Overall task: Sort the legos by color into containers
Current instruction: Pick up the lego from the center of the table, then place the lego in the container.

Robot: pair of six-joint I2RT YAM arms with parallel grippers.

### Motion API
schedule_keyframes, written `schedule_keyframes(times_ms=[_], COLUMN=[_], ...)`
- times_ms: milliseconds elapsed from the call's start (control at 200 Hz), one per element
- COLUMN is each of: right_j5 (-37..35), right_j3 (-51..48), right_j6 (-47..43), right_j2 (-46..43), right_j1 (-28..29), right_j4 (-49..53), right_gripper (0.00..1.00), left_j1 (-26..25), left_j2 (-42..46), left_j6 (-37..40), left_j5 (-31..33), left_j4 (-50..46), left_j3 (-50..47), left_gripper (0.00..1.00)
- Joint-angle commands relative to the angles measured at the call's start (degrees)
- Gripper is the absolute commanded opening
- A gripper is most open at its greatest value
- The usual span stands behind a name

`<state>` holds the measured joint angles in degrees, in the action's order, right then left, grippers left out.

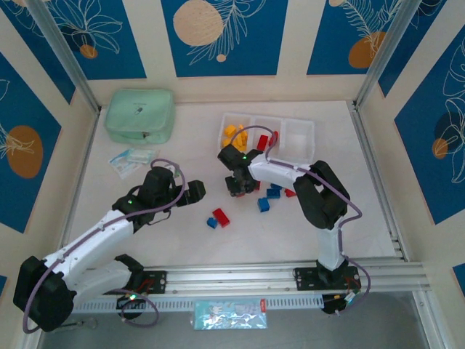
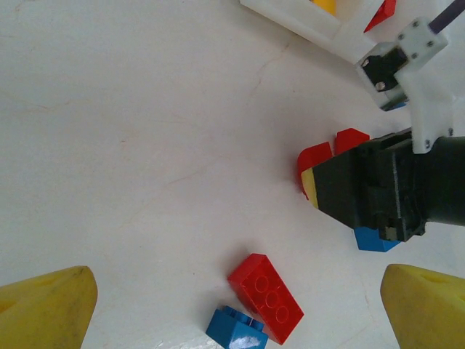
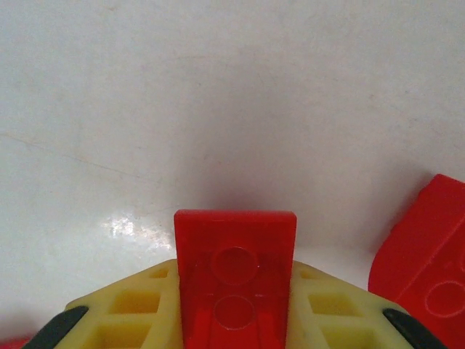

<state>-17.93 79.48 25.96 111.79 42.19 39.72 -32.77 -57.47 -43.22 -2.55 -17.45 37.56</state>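
Risk, top cam: right gripper (image 1: 235,187) low among loose red and blue bricks (image 1: 264,204), white three-compartment plastic tray (image 1: 299,139) near; lift might bump neighbours. Left wrist: left gripper (image 2: 236,304) jaws wide apart, empty, red oblong brick (image 2: 265,297) on table (image 2: 131,145) below. Right wrist: jaws clamped on small red plastic brick (image 3: 235,280), could slip.

Glossy plastic legos (image 2: 265,297), smooth faintly shiny white table (image 2: 145,145), white plastic tray (image 1: 298,138)

I see white table (image 1: 378,211) | tray (image 1: 298,138) on it | mint pouch (image 1: 139,115) left of tray | red, blue legos (image 1: 264,204) on tray's near side
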Motion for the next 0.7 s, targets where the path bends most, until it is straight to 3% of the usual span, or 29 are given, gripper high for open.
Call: schedule_keyframes(times_ms=[0, 300, 695], right_j5=[2.6, 4.2, 4.0], right_j3=[-0.1, 3.2, 19.1], right_j6=[0.0, -1.6, -4.6], right_j2=[-6.1, -8.6, 4.7], right_j1=[-1.9, -11.7, -20.6], right_j4=[-0.3, -0.6, -1.1], right_gripper=[0.22, 0.22, 0.22], left_j1=[-0.5, -0.7, -1.5], left_j2=[-0.2, -5.2, -11.2], left_j6=[0.2, 0.2, 0.2], left_j5=[-0.8, -4.0, -4.5], left_j4=[-0.2, 3.1, 7.5], left_j3=[1.9, 4.7, 8.0], left_gripper=[1.00, 1.00, 1.00])
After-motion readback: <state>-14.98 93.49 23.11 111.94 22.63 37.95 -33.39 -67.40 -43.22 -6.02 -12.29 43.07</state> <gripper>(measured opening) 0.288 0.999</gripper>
